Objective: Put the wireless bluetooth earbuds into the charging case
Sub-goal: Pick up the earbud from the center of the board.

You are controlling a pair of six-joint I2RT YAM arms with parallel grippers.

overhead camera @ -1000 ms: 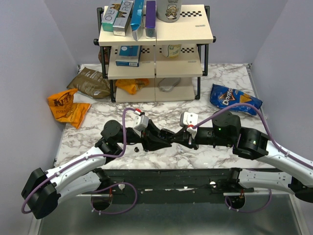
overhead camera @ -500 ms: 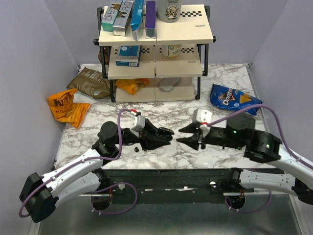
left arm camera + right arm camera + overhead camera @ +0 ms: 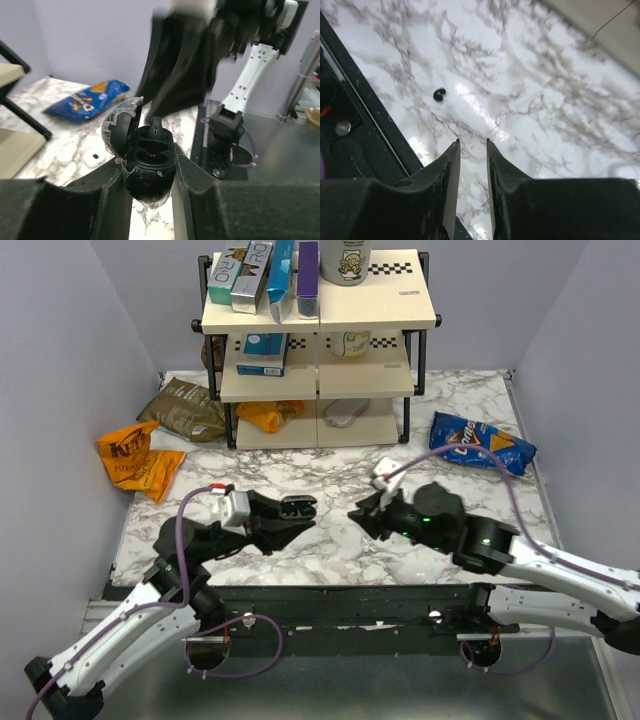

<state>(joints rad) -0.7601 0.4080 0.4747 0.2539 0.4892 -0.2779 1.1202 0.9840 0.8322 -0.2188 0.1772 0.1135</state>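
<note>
Arms have pulled apart; left gripper (image 3: pixel 295 511) clamps the open charging case (image 3: pixel 148 159), right gripper (image 3: pixel 472 143) narrowly parted, empty; earbud (image 3: pixel 439 94) upper-left near table (image 3: pixel 545 75) edge.

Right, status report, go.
Left gripper shut on open case. Right gripper open, empty, above table. One bud in case, other bud loose on table. Nothing blocking it.
</note>
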